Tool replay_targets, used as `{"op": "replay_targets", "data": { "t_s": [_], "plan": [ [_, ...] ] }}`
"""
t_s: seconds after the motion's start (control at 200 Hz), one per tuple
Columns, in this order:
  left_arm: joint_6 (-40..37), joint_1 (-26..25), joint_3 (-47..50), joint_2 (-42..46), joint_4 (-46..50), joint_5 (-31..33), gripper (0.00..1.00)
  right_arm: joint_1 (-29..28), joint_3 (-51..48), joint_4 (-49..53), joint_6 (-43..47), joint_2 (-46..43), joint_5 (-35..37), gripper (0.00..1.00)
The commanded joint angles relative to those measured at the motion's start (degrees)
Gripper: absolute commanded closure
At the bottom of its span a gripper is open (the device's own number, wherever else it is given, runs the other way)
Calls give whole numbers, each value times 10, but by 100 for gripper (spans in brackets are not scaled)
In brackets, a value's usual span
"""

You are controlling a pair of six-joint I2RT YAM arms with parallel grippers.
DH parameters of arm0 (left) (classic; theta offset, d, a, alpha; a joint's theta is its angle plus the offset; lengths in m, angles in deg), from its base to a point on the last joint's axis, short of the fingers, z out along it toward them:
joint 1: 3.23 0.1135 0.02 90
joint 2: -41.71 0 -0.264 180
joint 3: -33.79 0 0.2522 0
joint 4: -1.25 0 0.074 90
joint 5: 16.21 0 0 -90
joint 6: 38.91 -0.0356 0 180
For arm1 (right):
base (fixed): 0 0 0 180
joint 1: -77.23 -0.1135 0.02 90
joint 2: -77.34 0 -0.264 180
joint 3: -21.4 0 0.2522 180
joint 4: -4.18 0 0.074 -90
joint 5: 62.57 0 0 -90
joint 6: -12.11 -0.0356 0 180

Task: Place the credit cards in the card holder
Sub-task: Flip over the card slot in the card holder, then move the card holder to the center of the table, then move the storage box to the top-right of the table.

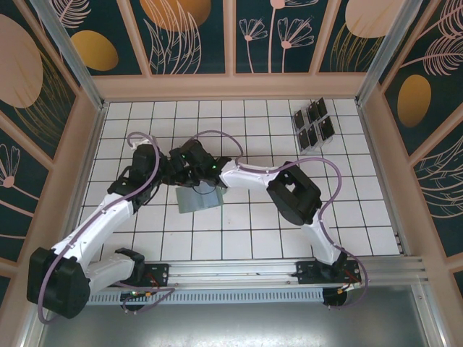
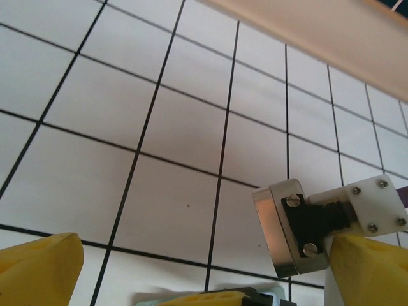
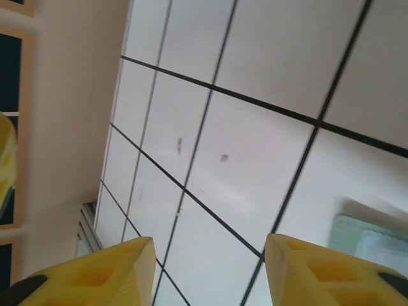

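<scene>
Sage grey-green and soft-looking, the flat, oblong folding card holder [image 1: 195, 201] lies on the white tiled table [image 1: 246, 231] with its thin black grid lines, near the middle and just in front of where the two arms meet. Its upper edge sits under the wrists, so contact there cannot be judged from above. Well apart from it, at the far right corner, the small thin black rectangular credit cards [image 1: 312, 123] stand tilted in a clear plastic rack [image 1: 312, 146]. They look like six, in two rows of three, though they are small in the top view.

Both white arms reach inward with bent elbows, wrists angled down over the holder's far edge.

The left gripper [image 2: 204, 271] has its blocky yellow fingers [image 2: 38, 271] spread wide, with bare tile between them. A round brushed-metal disc with slotted screws [image 2: 280, 226] on a black and white bracket sits just beside its right finger.

The right gripper [image 3: 210, 274] is likewise parted, its matte yellow fingers [image 3: 95, 277] framing bare tile. A pale green corner of the holder [image 3: 373, 239] lies just outside one finger.
</scene>
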Motion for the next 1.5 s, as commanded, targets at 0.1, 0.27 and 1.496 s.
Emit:
{"op": "replay_targets", "data": {
  "t_s": [0.1, 0.27, 1.496],
  "plan": [
    [5, 2, -23, 10, 39, 0, 1, 15, -4, 15, 42, -47, 10, 51],
    [1, 2, -11, 0, 45, -4, 1, 45, -127, -20, 36, -105, 19, 51],
    [13, -56, 14, -129, -26, -68, 1, 283, -323, 25, 122, -340, 54, 52]
  ]
}}
